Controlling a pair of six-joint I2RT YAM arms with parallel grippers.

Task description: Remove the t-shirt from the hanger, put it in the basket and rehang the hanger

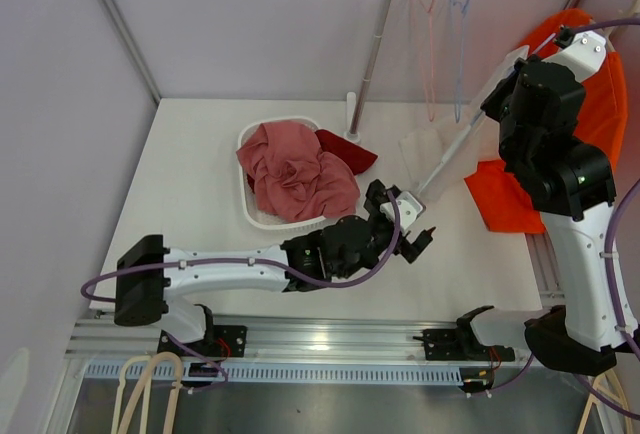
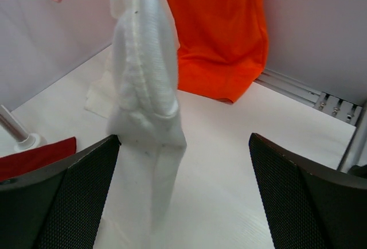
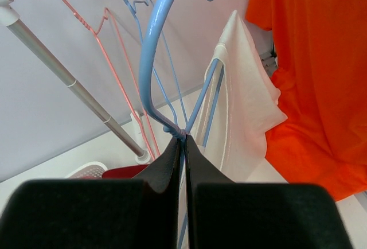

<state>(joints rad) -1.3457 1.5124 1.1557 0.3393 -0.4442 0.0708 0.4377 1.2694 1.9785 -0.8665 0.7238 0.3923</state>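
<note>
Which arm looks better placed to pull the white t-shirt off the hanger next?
The left: its left gripper, open, faces the hanging white t-shirt, while the right gripper is shut on the blue hanger.

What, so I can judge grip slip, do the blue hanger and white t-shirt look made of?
Blue hanger: likely plastic or coated wire, smooth and slightly glossy, with a light sheen. White t-shirt: soft matte knit fabric, draping in limp folds.
</note>
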